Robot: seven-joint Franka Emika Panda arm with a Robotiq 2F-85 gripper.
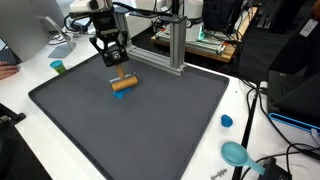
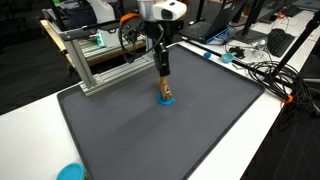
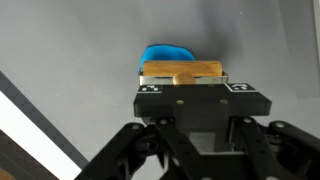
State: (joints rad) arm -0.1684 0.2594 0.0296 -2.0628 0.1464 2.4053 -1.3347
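Note:
My gripper (image 1: 116, 68) (image 2: 162, 82) hangs over the middle of a dark grey mat (image 1: 150, 125) (image 2: 200, 130) and is shut on a wooden roller (image 1: 123, 83) (image 2: 164, 92). The roller's lower end sits on or just above a small blue piece (image 1: 118, 95) (image 2: 167, 100) lying on the mat. In the wrist view the tan roller (image 3: 182, 72) shows just beyond the black gripper (image 3: 183, 80), with the blue piece (image 3: 166, 53) peeking out behind it. The fingertips themselves are hidden by the gripper body.
An aluminium frame (image 1: 172, 45) (image 2: 100, 55) stands along the mat's back edge. On the white table (image 1: 245, 105) around the mat lie a blue cup (image 1: 58, 67), a blue cap (image 1: 226, 121), a teal scoop (image 1: 236, 153) and cables (image 2: 262, 72). Another blue object (image 2: 70, 172) sits near a mat corner.

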